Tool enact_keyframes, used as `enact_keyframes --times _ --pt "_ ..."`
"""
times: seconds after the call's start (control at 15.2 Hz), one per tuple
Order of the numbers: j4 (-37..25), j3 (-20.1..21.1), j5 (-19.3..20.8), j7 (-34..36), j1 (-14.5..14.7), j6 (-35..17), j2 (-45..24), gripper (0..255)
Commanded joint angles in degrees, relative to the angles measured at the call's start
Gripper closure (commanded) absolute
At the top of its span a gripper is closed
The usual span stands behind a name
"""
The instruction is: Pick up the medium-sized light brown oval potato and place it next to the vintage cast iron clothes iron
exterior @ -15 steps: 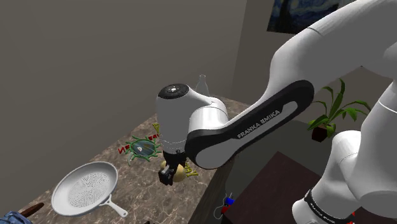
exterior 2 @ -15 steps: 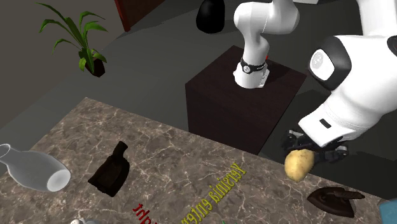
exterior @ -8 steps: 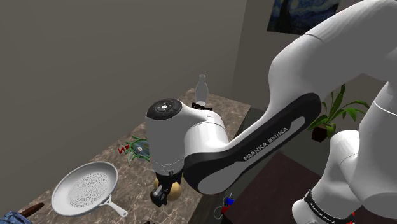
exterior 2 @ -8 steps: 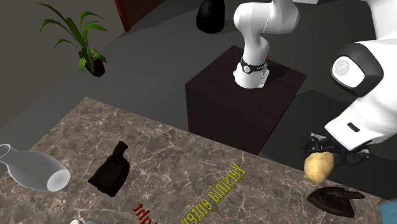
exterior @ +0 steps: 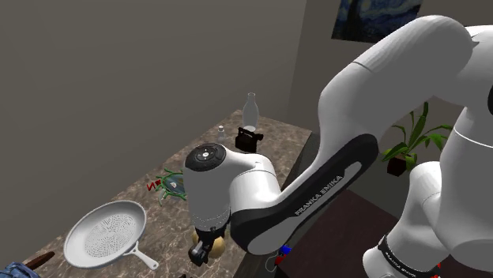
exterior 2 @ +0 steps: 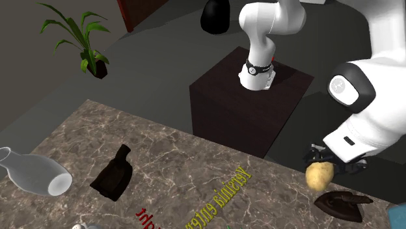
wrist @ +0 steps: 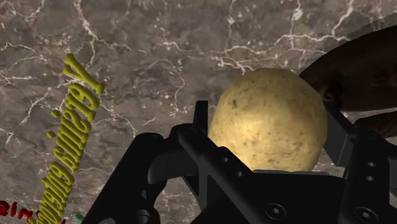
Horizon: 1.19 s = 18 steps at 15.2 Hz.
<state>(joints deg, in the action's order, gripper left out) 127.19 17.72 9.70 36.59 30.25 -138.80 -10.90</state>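
The black jaws are clamped on the potato [wrist: 267, 121], one on each side, so it cannot drop. The potato is light brown with little dark spots. It hangs in the air a bit above the brown stone surface [exterior 2: 175, 159] and is not lying on anything yet. I think it is held up like this so it can pass over the surface without bumping things.

The dark brown clothes iron [exterior 2: 341, 202] lies flat on the surface, near the potato and lower down. In the wrist view its dark shape shows right behind the potato. So the potato looks close to where it should go, but it is not put down yet.

The iron sits near the edge of the surface, the edge that faces the dark stand [exterior 2: 247, 97]. A potato is round and may roll, so I think the edge side is a bad place to set it. There is bare room between the iron and the yellow letters [exterior 2: 224, 195]. That looks like the safe spot. On the iron's other side a blue thing [exterior 2: 399, 215] is near, so there is less room there. The white strainer [exterior: 107, 233] lies apart from the jaws, to the shoulder view's left. The big white arm [exterior: 316, 189] leans low over the edge.
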Motion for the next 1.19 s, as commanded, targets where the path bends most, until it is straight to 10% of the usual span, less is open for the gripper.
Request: enact_keyframes --times 0.0,1.12 --pt "0.3 -0.2 0.7 0.5 0.1 -1.4 -1.1 255" --pt "0.5 -3.8 7.8 5.9 2.5 -12.0 -12.2 255"
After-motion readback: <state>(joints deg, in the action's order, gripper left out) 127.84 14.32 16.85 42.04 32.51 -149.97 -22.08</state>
